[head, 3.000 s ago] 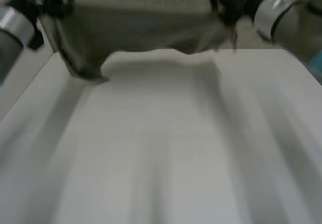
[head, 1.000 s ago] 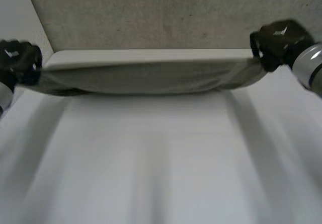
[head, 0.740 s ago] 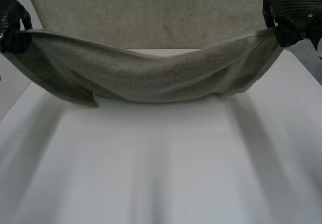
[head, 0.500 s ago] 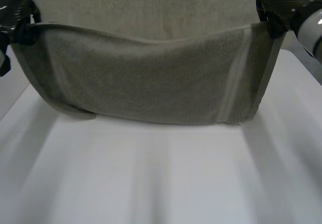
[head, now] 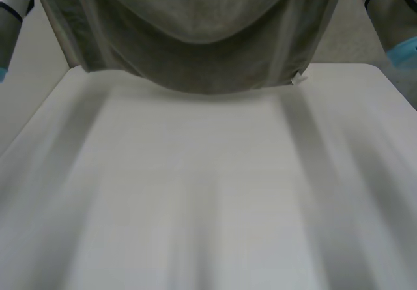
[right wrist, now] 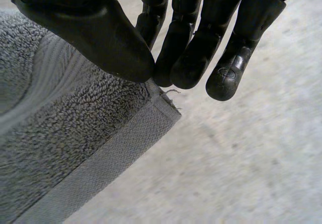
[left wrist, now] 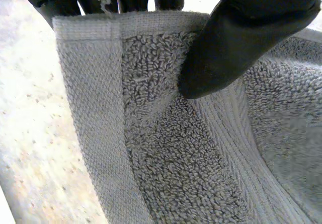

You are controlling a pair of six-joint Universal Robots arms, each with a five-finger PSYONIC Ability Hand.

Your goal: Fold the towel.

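Note:
A grey-green terry towel (head: pixel 195 36) hangs in the air above the far part of the white table (head: pixel 195 192), spread wide between the two arms, its lower edge sagging near the table's far edge. My left hand (left wrist: pixel 236 43) pinches one top corner of the towel (left wrist: pixel 171 148) between thumb and fingers. My right hand (right wrist: pixel 100 32) pinches the other top corner of the towel (right wrist: pixel 65 133) the same way, thumb against fingertips (right wrist: pixel 187 68). A small white tag (head: pixel 298 79) sticks out at the towel's lower right corner.
The left forearm (head: pixel 10 16) and right forearm (head: pixel 391 10) rise at the two sides of the head view. Speckled beige floor (right wrist: pixel 251 158) lies beyond the table's far edge.
Both hands have lifted the towel higher and out past the top of the head view; it now hangs fully spread, as it did a second ago, when it was lower and its lower edge was nearer the camera over the table.

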